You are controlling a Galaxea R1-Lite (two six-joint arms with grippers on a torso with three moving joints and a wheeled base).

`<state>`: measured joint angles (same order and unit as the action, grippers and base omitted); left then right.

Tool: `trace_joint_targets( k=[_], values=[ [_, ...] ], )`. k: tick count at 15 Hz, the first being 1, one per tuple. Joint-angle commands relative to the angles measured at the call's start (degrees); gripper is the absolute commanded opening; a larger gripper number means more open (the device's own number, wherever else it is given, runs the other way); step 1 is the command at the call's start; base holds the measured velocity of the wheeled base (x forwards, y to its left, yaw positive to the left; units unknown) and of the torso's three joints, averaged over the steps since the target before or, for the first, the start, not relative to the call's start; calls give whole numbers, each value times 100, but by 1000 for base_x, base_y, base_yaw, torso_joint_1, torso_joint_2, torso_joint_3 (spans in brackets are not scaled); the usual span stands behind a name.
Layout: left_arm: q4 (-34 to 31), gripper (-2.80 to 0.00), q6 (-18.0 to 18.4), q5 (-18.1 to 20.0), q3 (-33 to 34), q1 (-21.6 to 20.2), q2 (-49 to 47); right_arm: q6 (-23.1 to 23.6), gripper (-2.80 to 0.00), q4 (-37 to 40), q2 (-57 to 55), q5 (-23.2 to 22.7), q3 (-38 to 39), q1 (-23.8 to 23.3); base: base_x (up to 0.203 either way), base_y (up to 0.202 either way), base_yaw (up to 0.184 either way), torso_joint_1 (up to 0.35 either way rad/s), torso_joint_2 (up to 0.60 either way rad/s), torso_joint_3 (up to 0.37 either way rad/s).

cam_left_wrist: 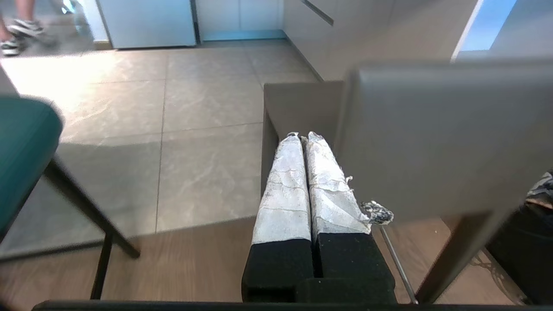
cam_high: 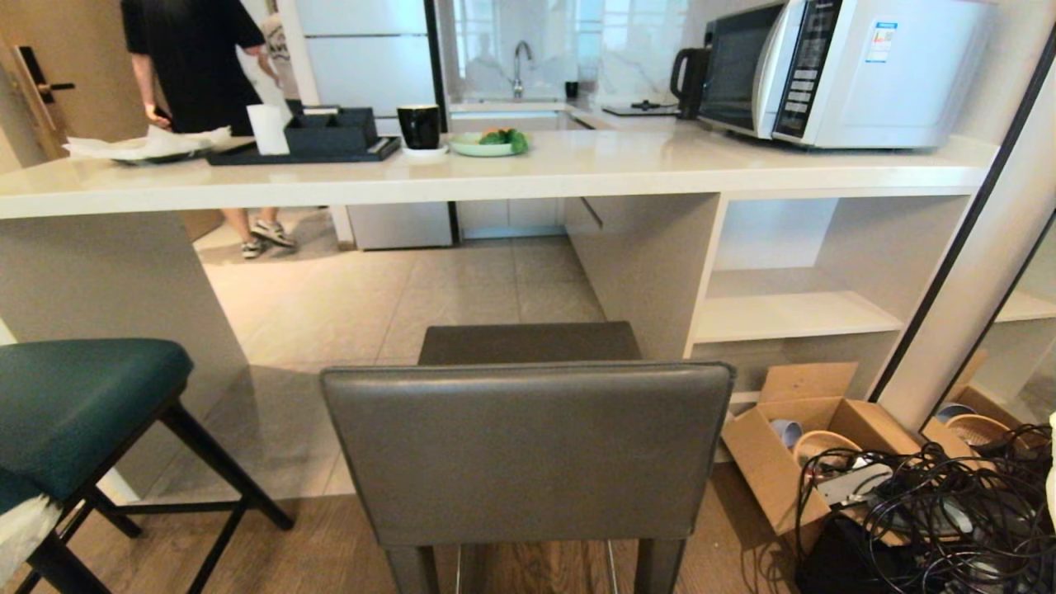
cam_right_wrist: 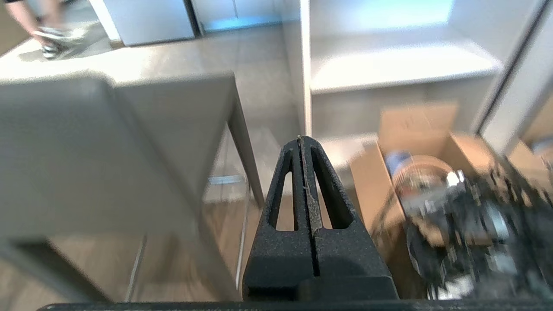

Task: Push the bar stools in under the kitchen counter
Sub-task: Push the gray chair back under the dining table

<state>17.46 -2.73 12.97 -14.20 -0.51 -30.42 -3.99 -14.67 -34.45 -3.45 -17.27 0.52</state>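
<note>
Kitchen counter [cam_high: 495,177] ahead; grey stool [cam_left_wrist: 436,138] beside closed left gripper [cam_left_wrist: 304,138].

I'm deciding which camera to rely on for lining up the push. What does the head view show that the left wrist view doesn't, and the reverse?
Only the head view shows the kitchen counter top, with the microwave, black mug and cardboard box beside the shelves. Only the left wrist view shows the left gripper, shut, beside the grey stool's backrest. Both show the dark grey stool, the teal stool and the tiled floor beneath the counter.
</note>
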Motion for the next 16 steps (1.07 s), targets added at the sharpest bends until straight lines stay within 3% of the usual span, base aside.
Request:
trace_joint_targets(
  k=[1,4,6,11,13,16],
  values=[
    [1237,-280,28,56,-61,115,-1996,21,-280,-953,-1861,-55,-231,107,0,0,0,0,0,0],
    [2262,-280,67,73,46,851,-3244,-10,-280,-2107,-3086,-90,-230,792,0,0,0,0,0,0],
    [2956,-280,59,56,210,1035,-4015,-9,-280,-3145,-3942,75,-153,1161,0,0,0,0,0,0],
    [6015,-280,43,-652,984,1165,-6603,11,-280,-5997,-5937,1402,584,2514,0,0,0,0,0,0],
    [6561,-280,-56,-790,1178,1211,-7135,27,-280,-6964,-6569,1603,852,2721,0,0,0,0,0,0],
    [7021,-280,-175,-937,1131,1527,-7091,168,-280,-7296,-6992,1697,806,2908,0,0,0,0,0,0]
  ],
)
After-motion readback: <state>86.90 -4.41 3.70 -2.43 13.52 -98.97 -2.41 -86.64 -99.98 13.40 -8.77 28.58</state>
